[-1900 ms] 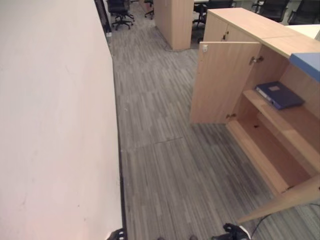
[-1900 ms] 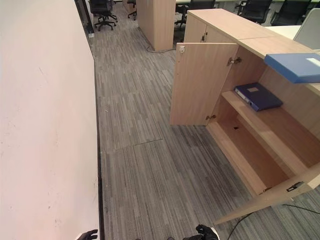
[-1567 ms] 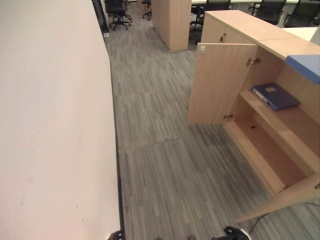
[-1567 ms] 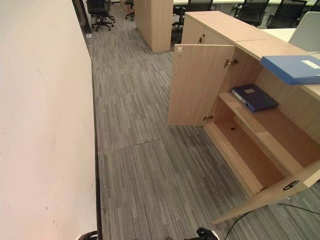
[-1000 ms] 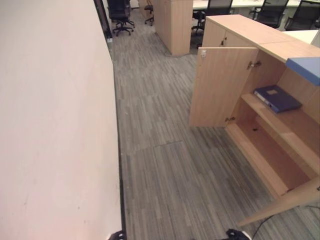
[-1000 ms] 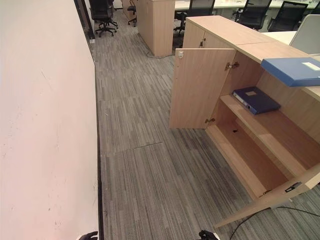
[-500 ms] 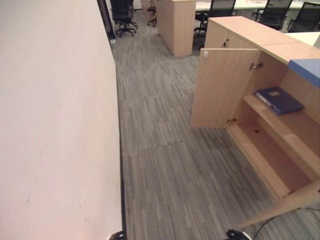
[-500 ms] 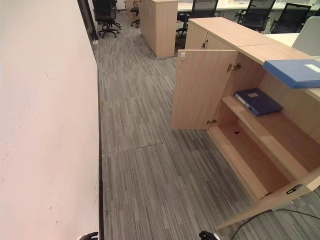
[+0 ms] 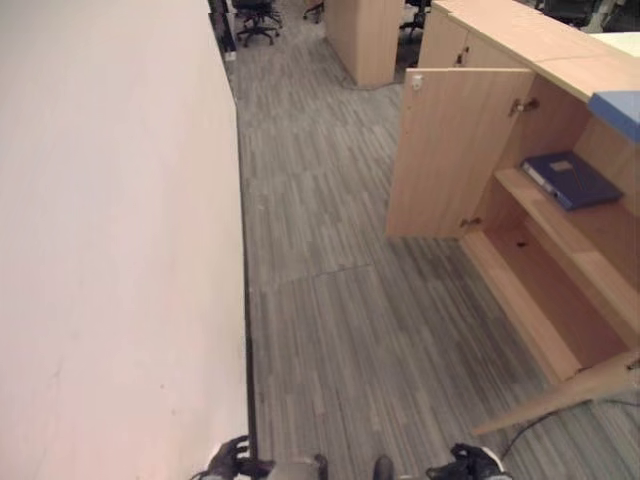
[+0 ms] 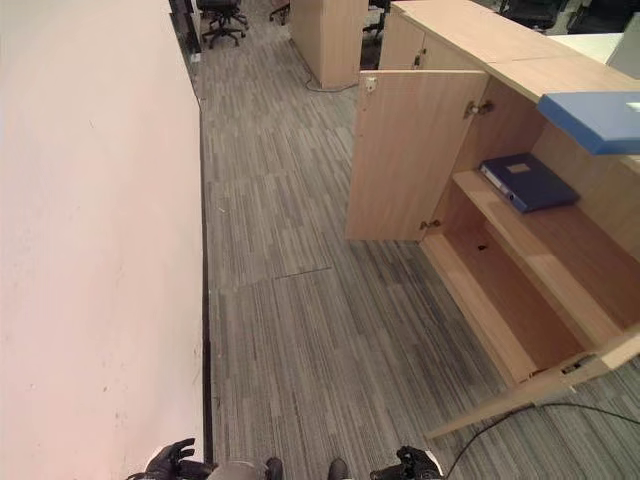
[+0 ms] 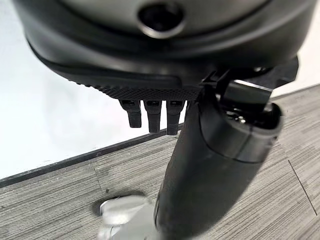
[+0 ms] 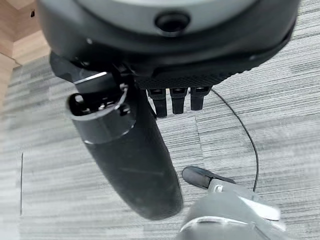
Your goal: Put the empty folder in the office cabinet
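Both hands low at my sides — left hand (image 11: pixel 210 165) and right hand (image 12: pixel 130 150) relaxed, fingers loose, holding nothing. Light-blue folder (image 10: pixel 592 118) lies flat on top of office cabinet (image 10: pixel 520 260), far right, doors open. Dark-blue binder (image 10: pixel 528 180) already on shelf. Folder likely light, stiff, slick — I'd pinch overhanging edge.
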You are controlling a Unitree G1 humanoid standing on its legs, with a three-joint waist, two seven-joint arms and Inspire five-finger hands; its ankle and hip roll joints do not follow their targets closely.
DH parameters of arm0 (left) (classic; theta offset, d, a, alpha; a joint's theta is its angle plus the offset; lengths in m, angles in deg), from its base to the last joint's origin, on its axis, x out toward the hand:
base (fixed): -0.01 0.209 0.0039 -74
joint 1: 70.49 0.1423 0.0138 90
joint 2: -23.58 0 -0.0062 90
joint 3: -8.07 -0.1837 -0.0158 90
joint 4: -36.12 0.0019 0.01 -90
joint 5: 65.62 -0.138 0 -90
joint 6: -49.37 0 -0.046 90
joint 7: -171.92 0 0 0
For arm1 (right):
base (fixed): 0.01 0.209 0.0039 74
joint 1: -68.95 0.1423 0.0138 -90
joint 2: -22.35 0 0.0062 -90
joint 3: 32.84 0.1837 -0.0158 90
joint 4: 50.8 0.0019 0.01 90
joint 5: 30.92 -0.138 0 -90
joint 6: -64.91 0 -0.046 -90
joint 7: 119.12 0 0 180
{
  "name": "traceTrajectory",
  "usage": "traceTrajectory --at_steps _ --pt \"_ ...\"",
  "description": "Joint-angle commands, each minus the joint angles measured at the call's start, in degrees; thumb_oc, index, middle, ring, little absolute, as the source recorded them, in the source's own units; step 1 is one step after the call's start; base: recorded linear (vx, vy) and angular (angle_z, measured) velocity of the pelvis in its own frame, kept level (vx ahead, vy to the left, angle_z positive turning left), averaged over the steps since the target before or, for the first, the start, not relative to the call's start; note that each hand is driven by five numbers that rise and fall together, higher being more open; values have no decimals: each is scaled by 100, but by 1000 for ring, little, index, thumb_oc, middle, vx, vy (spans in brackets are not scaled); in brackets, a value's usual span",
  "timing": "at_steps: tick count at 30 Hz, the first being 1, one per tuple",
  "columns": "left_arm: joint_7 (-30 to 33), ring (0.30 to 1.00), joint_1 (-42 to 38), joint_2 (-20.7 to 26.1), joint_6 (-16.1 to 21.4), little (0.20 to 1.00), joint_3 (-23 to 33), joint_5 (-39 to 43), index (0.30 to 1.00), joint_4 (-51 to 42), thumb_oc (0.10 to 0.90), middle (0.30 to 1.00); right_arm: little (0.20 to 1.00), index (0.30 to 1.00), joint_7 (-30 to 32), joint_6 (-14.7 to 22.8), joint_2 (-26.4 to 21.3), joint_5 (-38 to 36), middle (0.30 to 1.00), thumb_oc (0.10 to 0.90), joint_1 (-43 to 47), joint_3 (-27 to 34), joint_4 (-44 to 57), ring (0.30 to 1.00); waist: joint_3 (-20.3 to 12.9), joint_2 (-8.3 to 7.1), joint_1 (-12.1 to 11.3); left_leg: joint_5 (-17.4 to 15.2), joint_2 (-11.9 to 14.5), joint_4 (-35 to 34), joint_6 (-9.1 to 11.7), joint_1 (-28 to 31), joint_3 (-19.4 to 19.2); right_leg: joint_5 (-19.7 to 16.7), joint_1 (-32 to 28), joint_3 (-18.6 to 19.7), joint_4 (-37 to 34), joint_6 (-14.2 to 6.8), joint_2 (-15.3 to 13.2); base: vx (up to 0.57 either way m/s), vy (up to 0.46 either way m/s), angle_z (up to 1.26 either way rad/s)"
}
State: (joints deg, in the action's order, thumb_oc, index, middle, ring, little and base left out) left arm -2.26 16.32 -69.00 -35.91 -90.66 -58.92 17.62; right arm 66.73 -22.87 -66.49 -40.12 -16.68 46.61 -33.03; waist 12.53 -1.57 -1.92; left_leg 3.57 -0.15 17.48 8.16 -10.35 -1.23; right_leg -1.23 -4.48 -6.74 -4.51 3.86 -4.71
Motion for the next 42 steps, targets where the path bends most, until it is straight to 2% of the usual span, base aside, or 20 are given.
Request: traceTrajectory --at_steps 1,2,4,7,10,13,16,19,20,22,23,24,26,27,29,32,33,36,40,42 --pt "60 900 -27 83 146 900 -65 212 900 -251 800 900 900 900 43 144 -286 -80 900 800 -76 -34 197 900 86 130 -177 -52 495 -334 -155 -136 31 905 -677 195 346 -846 -1 277 141 -29" --pt "69 900 -37 75 123 900 -82 234 900 -233 800 900 900 900 58 142 -295 -99 900 800 -72 -30 197 900 67 212 -208 263 760 -718 -67 -269 20 1007 -771 227 346 -878 29 302 164 -17" --pt "105 900 -54 73 119 900 -109 276 900 -241 800 900 900 900 96 136 -305 -128 900 800 -97 -33 228 900 112 253 -270 454 1037 -1282 -19 -478 56 1257 -935 355 466 -869 12 330 139 -8" --pt "133 900 -28 79 116 900 -86 307 900 -217 800 900 900 900 104 76 -264 39 900 800 -161 -176 184 900 128 224 -406 627 1148 -1874 63 -626 444 1565 -1210 692 581 -857 8 361 118 -22" --pt "142 900 61 58 86 900 31 298 900 -62 800 900 900 900 87 72 -238 102 900 800 -120 -211 166 900 15 205 -564 696 1205 -1986 133 -715 692 1719 -1487 979 554 -924 -39 364 152 -51" --pt "162 900 135 106 92 900 74 225 900 -6 800 900 900 900 96 100 -141 114 900 800 -138 -188 172 900 -105 162 -648 1018 1167 -1887 204 -674 717 1717 -1524 1068 618 -1013 -136 317 203 -44" --pt "167 900 169 165 97 900 82 150 900 -8 800 900 900 900 92 91 -56 97 900 800 -118 -186 171 900 -206 40 -686 1028 1087 -1773 143 -683 630 1582 -1431 1106 681 -1144 -283 243 182 -27" --pt "230 900 253 253 119 900 55 8 900 -118 800 900 900 900 84 116 66 -40 900 800 -162 -99 275 900 -379 -176 -736 659 707 -1538 -166 -725 416 768 -983 1167 1245 -1474 -531 269 238 19" --pt "230 900 255 255 118 900 56 7 900 -119 800 900 900 900 84 115 67 -40 900 800 -163 -100 276 900 -386 -182 -738 655 703 -1534 -169 -732 411 773 -972 1171 1253 -1476 -536 209 225 5" --pt "324 900 265 303 151 900 66 65 900 -242 800 900 900 900 111 150 88 -121 900 800 -80 -95 503 900 -217 -164 -768 363 589 -1546 -420 -545 228 -302 -189 824 2619 -1707 -676 109 181 -2" --pt "324 900 262 301 151 900 64 65 900 -241 800 900 900 900 112 149 86 -121 900 800 -78 -93 503 900 -229 -147 -780 367 611 -1541 -419 -563 226 -325 -173 835 2605 -1705 -655 123 234 -11" --pt "370 900 243 311 138 900 37 53 900 -259 800 900 900 900 157 194 58 -199 900 800 -23 -35 546 900 -120 63 -693 212 645 -1625 -553 -304 116 -495 171 227 3367 -1702 -798 88 162 -17" --pt "384 900 258 311 147 900 27 27 900 -250 800 900 900 900 159 225 67 -236 900 800 -34 6 566 900 -85 157 -675 142 659 -1654 -603 -176 47 -564 306 3 3643 -1699 -821 213 261 1" --pt "413 900 290 291 154 900 8 8 900 -236 800 900 900 900 181 276 85 -263 900 800 -34 57 616 900 45 260 -544 -5 573 -1813 -684 290 -12 -362 713 -294 4141 -1658 -738 359 316 8" --pt "453 900 259 261 170 900 -43 -36 900 -241 800 900 900 900 190 325 117 -292 900 800 -30 35 636 900 175 354 -381 -116 503 -1915 -687 631 1 -15 1127 -507 3918 -1595 -432 343 158 -16" --pt "443 900 221 200 140 900 -144 -136 900 -194 800 900 900 900 228 324 128 -329 900 800 -17 43 628 900 302 284 -252 -394 377 -2022 -639 1053 -65 249 1430 -1203 2771 -1442 -525 347 -45 -14" --pt "441 900 249 169 126 900 -140 -208 900 -141 800 900 900 900 251 314 100 -334 900 800 -42 52 607 900 326 210 -194 -540 328 -2074 -583 1298 -109 58 1516 -1551 1961 -1388 -636 309 -117 -25" --pt "445 900 266 143 124 900 -87 -324 900 -59 800 900 900 900 276 277 71 -339 900 800 -68 117 561 900 322 200 -132 -707 377 -2186 -455 1598 -199 -319 1603 -1882 1066 -1474 -761 302 -167 -13" --pt "437 900 233 126 126 900 -19 -473 900 80 800 900 900 900 285 229 49 -278 900 800 -161 202 414 900 198 228 43 -1022 466 -2248 -301 2067 -233 -687 1742 -1907 646 -1585 -1023 360 -180 -1" --pt "440 900 248 73 134 900 -48 -506 900 111 800 900 900 900 273 220 23 -274 900 800 -257 211 362 900 65 254 98 -1140 498 -2218 -283 2251 -263 -819 1633 -1987 660 -1491 -1033 380 -155 -11"
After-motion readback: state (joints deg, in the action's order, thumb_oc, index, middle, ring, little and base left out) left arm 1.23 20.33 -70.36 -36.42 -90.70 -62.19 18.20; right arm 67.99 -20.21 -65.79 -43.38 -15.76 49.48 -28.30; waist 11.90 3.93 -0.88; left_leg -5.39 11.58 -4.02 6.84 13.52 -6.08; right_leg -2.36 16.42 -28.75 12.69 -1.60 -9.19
